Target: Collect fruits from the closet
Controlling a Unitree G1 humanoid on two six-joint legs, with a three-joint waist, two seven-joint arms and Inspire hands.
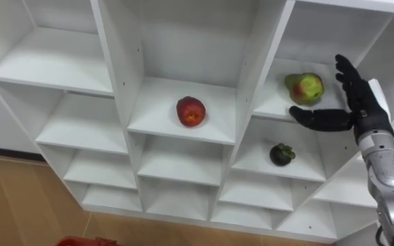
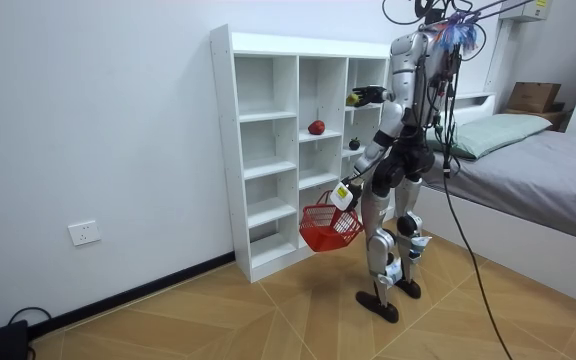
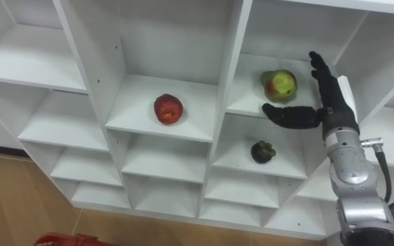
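Observation:
A white open closet (image 1: 117, 65) holds three fruits. A green and red fruit (image 1: 305, 87) lies in the upper right compartment. My right hand (image 1: 361, 109) is open just right of it, fingers straight up and thumb reaching left below it, not touching it. A red apple (image 1: 191, 111) sits in the middle compartment. A dark round fruit (image 1: 282, 154) rests one shelf below the right one. In the room view my left hand (image 2: 343, 193) hangs low, curled on the handle of a red basket (image 2: 328, 228). The basket's rim (image 1: 81, 241) peeks in at the bottom.
I stand upright on the wooden floor right in front of the closet. A bed (image 2: 528, 170) lies behind me at the room view's right, with a cardboard box (image 2: 533, 96) beyond it. The other compartments hold nothing.

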